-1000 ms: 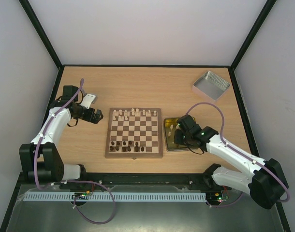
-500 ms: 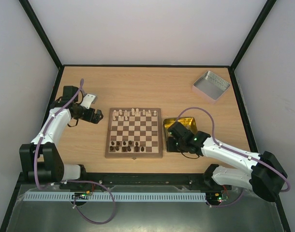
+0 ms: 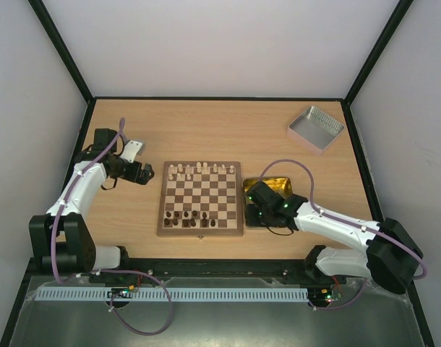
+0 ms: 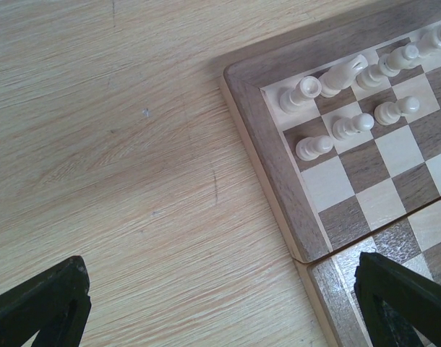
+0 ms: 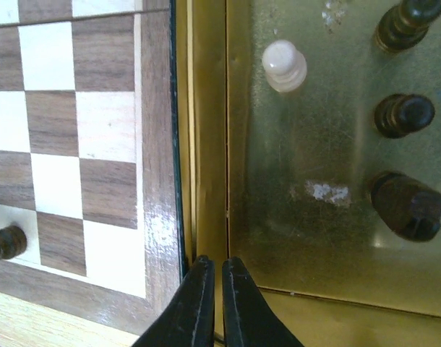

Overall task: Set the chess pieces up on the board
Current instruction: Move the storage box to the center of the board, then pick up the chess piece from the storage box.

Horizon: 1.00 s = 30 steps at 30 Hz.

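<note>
The board (image 3: 200, 197) lies mid-table, with cream chess pieces (image 3: 199, 170) on its far rows and dark ones (image 3: 188, 217) on its near rows. My right gripper (image 3: 251, 208) hangs over the left rim of a yellow tin (image 3: 278, 185). In the right wrist view its jaws (image 5: 213, 289) are shut with nothing between them. One cream pawn (image 5: 284, 65) and three dark pieces (image 5: 403, 116) lie in the tin. My left gripper (image 3: 150, 175) hovers just left of the board, open (image 4: 220, 311) over bare table. Cream pieces (image 4: 343, 72) stand at the board's corner (image 4: 278, 166).
A silver tray-like lid (image 3: 316, 128) sits at the far right of the table. The tin's left side lies right against the board's right edge (image 5: 159, 144). A dark piece (image 5: 5, 242) stands on the board's near row.
My right arm has swung left, from over the middle of the tin to its left rim beside the board. The left arm has not moved.
</note>
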Available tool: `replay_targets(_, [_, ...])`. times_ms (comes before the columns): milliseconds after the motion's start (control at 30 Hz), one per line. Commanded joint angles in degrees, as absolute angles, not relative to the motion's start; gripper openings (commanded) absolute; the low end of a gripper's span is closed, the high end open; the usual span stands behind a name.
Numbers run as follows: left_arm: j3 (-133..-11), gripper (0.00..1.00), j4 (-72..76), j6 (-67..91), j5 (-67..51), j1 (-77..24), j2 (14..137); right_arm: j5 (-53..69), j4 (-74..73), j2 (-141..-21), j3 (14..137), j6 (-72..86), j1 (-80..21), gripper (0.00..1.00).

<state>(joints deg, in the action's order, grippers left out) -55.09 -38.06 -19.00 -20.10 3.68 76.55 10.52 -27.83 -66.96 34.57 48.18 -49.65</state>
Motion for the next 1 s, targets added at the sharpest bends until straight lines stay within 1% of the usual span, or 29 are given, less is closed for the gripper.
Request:
replay_targets(0, [-54.1,0.99,-38.3,-18.6,-20.5,4.0,75.0,7.8,-28.8,-68.9,37.7,47.1,-50.2,0.10])
replay_targets(100, [-54.1,0.99,-38.3,-18.6,-20.6,4.0,75.0,3.9,-31.2,-69.3,39.8,46.7,-50.1,0.22])
replay_targets(167, [-54.0,0.99,-38.2,-18.6,-20.7,4.0,74.9,1.6,-33.2,-69.4,41.7,46.1,-50.1,0.33])
replay_targets(267, [-54.0,0.99,-38.3,-18.6,-20.8,4.0,74.8,-1.4,-36.4,-70.8,45.2,45.4,-50.0,0.37])
replay_targets(367, [-54.0,0.99,-38.2,-18.6,-21.2,4.0,74.8,-2.8,-38.3,-73.0,48.4,44.1,-49.6,0.38])
replay_targets(500, [-54.0,0.99,-38.1,-18.4,-21.8,4.0,74.6,-1.6,-38.7,-75.3,50.6,42.3,-47.0,0.37])
replay_targets(700, [-53.9,0.99,-38.1,-18.3,-22.1,4.0,73.6,2.8,-37.4,-78.1,50.7,39.8,-41.8,0.30])
replay_targets(800, [-53.7,0.99,-38.1,-18.2,-22.3,4.1,73.3,3.4,-37.1,-79.0,51.2,39.2,-41.1,0.25])
replay_targets(967, [-53.2,0.99,-37.7,-18.2,-22.9,4.3,73.1,4.4,-36.9,-80.3,51.9,38.8,-41.0,0.22])
